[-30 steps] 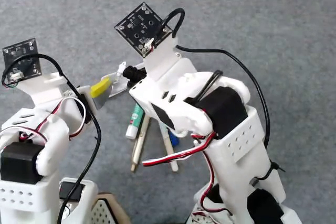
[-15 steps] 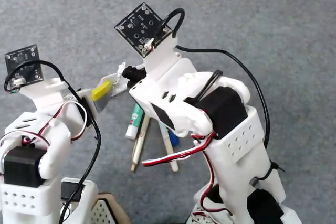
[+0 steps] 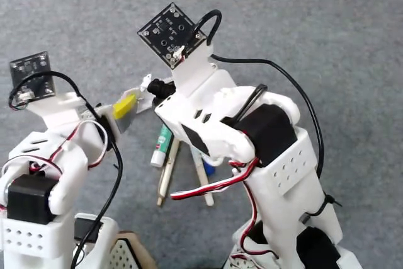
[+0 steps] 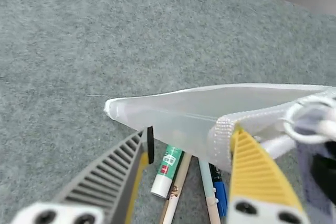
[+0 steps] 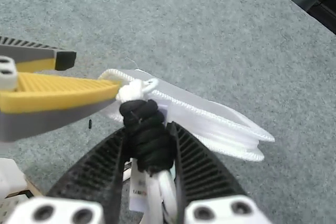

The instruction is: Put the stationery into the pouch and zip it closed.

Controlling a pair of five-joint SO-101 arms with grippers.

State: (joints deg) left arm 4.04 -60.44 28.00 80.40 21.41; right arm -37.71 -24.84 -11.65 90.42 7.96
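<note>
See-through white plastic is what the soft flat pouch (image 4: pixel 184 111) is made of. It is stretching across the middle of the left wrist view, from the centre left to the right edge. The left gripper (image 4: pixel 191 135) is sitting at the bottom of that frame with its jaws standing apart. Its yellow finger (image 4: pixel 252 166) is touching the pouch's white woven edge. Its grey ribbed finger (image 4: pixel 105 182) is pointing at the pouch's lower edge (I cannot tell if it is touching).

In the right wrist view the right gripper (image 5: pixel 147 129) is sitting at the bottom centre. Its black ribbed jaws are squeezing tight on the black knotted cord (image 5: pixel 144 111), right beside the small white ring (image 5: pixel 150 83) at the pouch's zip. The pouch is reaching away toward the right of that frame.

The stationery is lying outside the pouch on the grey felt table (image 3: pixel 327 42), in the lower middle of the high view between the two arms. There is a green and white tube (image 3: pixel 162 145), with a long wooden pencil (image 3: pixel 166 177) just beside it. A thin white pen (image 3: pixel 203 181) is lying near them, and a small blue thing (image 3: pixel 208 168) is touching the pen, partly hidden by an arm. In the left wrist view these are peeking out under the pouch's lower edge.
</note>
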